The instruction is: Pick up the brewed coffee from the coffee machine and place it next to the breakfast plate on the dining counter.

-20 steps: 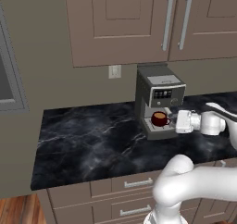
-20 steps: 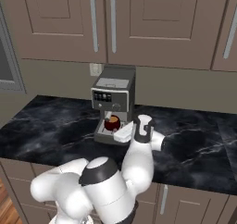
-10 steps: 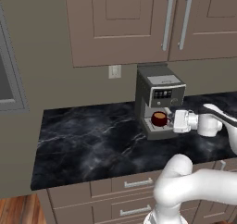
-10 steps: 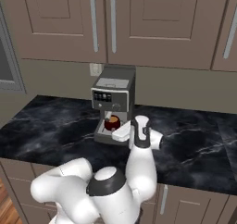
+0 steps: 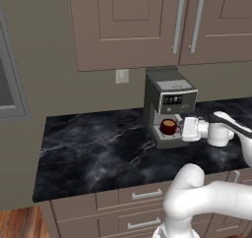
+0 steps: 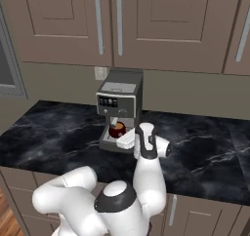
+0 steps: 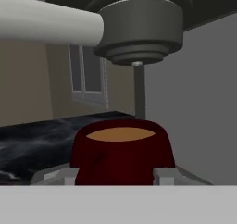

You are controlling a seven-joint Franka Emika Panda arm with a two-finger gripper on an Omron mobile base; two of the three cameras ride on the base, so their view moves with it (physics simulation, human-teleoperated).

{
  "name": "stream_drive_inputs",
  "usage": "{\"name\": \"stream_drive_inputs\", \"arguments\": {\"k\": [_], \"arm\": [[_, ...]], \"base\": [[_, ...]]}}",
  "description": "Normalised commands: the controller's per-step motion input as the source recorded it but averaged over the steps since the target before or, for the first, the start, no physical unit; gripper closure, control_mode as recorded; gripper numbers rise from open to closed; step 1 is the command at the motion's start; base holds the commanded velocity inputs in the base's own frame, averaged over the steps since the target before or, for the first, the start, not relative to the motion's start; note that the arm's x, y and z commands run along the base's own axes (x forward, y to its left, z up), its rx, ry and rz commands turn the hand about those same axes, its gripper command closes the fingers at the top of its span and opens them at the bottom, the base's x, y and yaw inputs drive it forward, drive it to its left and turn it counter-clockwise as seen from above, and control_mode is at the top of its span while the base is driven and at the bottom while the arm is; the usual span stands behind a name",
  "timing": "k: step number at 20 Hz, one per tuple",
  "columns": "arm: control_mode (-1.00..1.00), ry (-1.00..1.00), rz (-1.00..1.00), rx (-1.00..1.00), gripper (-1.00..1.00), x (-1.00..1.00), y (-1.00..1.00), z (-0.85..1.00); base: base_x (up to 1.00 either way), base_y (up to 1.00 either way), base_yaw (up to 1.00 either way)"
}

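The grasp step was in hand. The brewed coffee sat on the drip tray in the bay of the coffee machine, under the spout, on the counter. The gripper reached in from the mug's 3 o'clock side in the left base view. In the hand view a finger showed at each side of the mug, close against it, though whether they pressed it I could not tell. Next, the grip would probably need to firm up, then a level lift and a pull clear of the spout. Against the frame a second earlier, the hand had pushed closer to the mug and the jaws had narrowed.
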Motion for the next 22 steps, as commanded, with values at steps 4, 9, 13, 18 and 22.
{"name": "stream_drive_inputs", "arguments": {"k": [4,9,13,18,22], "arm": [[-1.00,0.00,0.00,0.00,1.00,0.05,0.00,0.00],[-1.00,0.00,0.00,0.00,1.00,-0.06,0.00,0.00],[-1.00,0.00,0.00,0.00,1.00,-0.44,-0.01,0.00],[-1.00,0.00,0.00,0.00,1.00,-0.57,-0.10,0.01],[-1.00,0.00,0.00,-0.03,1.00,-0.52,-0.10,0.11]], "base": [[0.00,0.00,0.00],[0.00,0.00,0.00],[0.00,0.00,0.00],[0.00,0.00,0.00],[0.00,0.00,0.00]]}}
